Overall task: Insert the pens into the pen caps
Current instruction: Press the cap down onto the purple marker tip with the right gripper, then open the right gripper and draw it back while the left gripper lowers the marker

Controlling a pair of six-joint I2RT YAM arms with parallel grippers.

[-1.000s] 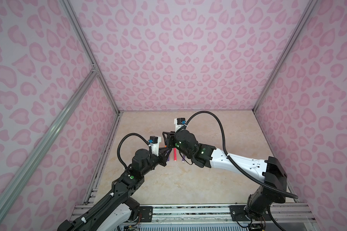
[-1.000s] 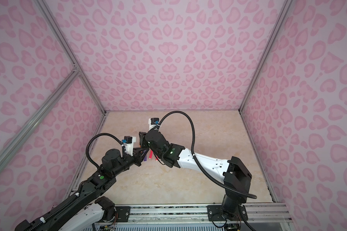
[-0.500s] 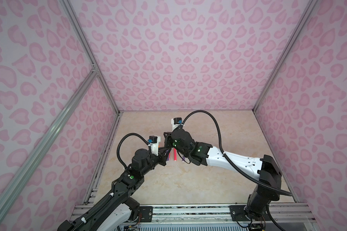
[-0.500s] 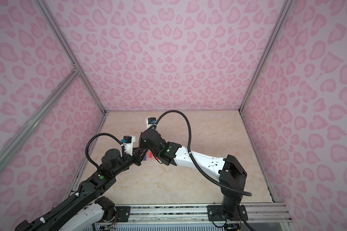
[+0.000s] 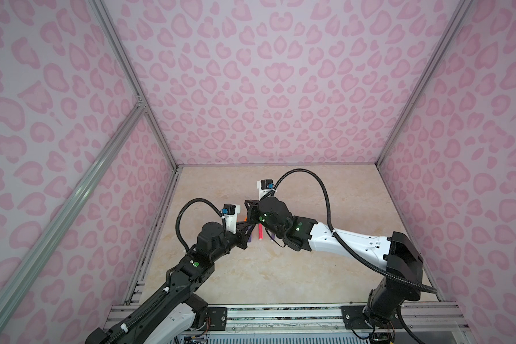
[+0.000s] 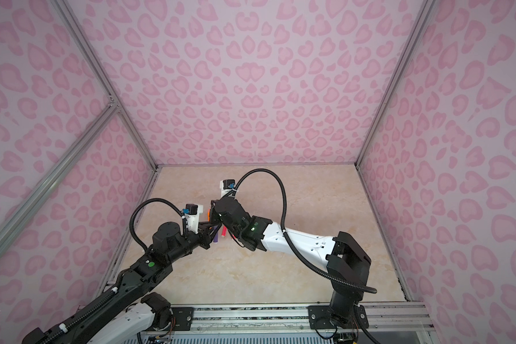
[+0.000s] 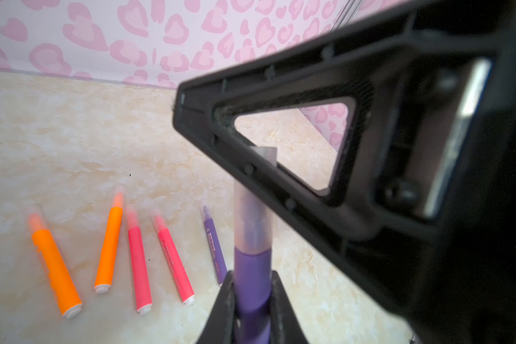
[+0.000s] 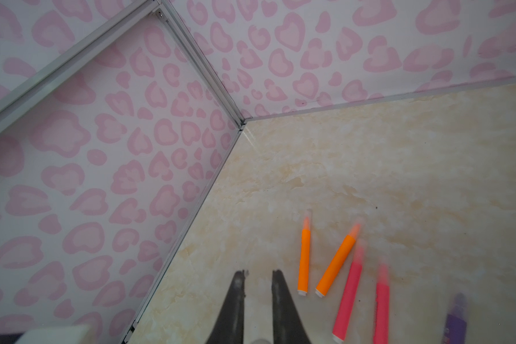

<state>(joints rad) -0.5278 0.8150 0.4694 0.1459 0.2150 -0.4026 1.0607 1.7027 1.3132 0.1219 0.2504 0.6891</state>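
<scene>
In the left wrist view my left gripper (image 7: pixel 252 277) is shut on the barrel of a purple pen (image 7: pixel 252 277). A clear pen cap (image 7: pixel 251 220) sits over this pen's tip. My right gripper (image 8: pixel 258 272) meets it from the far side, and one of its black fingers (image 7: pixel 280 125) crosses the cap's end. Its jaws stand narrow, shut on the cap. Two orange pens (image 7: pixel 55 268) (image 7: pixel 109 247), two pink-red pens (image 7: pixel 139 265) (image 7: pixel 175 262) and one purple pen (image 7: pixel 213 247) lie side by side on the floor, each with a clear cap on its tip.
In both top views the two grippers meet left of centre above the row of pens (image 5: pixel 260 235) (image 6: pixel 223 231), on a beige marbled floor (image 5: pixel 310 268). The pink patterned left wall (image 8: pixel 102 178) and its metal rail (image 8: pixel 191 223) are close by.
My right gripper has closed from partly open and moved a little to the left, toward the held pen. The left gripper has kept its grip and place.
</scene>
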